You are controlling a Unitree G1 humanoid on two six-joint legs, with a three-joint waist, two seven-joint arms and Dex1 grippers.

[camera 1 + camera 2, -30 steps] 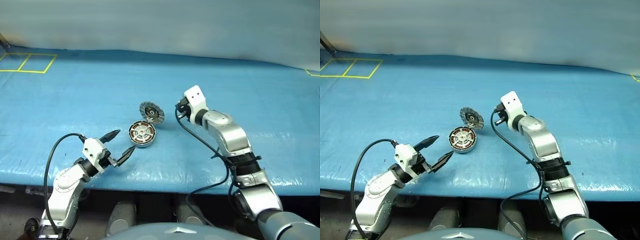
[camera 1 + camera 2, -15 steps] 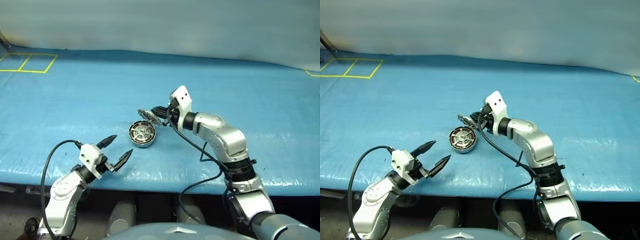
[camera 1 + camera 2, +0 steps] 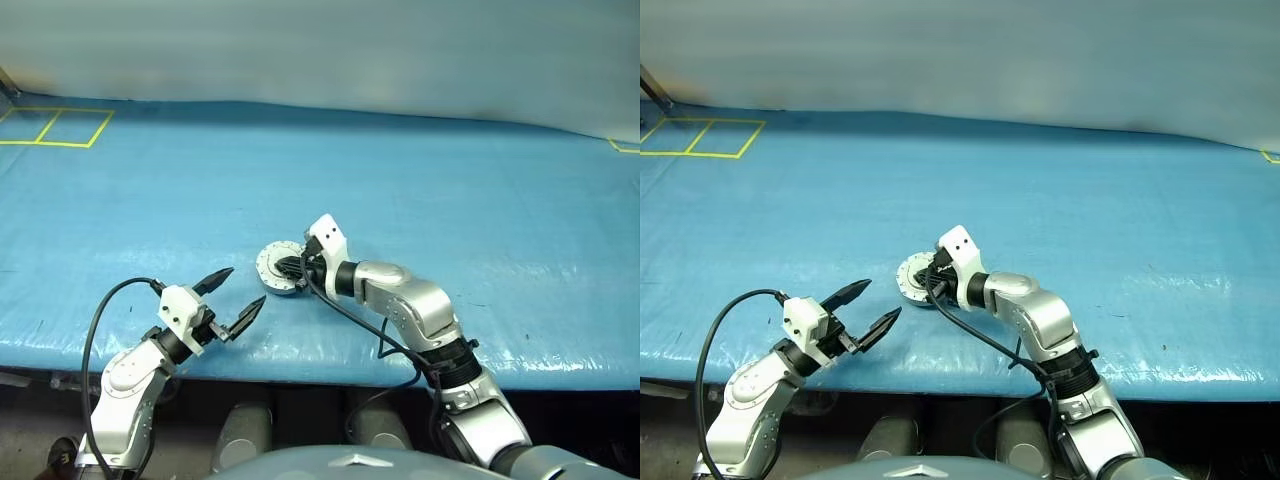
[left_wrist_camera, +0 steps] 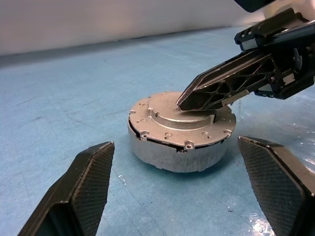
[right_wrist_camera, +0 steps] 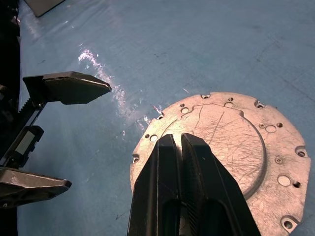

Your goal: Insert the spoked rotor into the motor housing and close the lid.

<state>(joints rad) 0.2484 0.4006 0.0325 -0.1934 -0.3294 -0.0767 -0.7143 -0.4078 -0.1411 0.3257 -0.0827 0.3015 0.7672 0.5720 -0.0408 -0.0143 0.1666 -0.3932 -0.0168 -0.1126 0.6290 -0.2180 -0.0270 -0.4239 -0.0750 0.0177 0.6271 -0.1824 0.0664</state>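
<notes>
So the lid (image 4: 183,119) is sitting on the motor housing (image 4: 172,156), mid-table on the blue cover (image 3: 480,190). It looks a bit skewed, hard to be sure. The right gripper (image 5: 178,143) is pinched shut with its tips on the lid, holding nothing. The left gripper (image 3: 231,293) hangs wide open and empty, near-left of the housing.

No legible text or markings
</notes>
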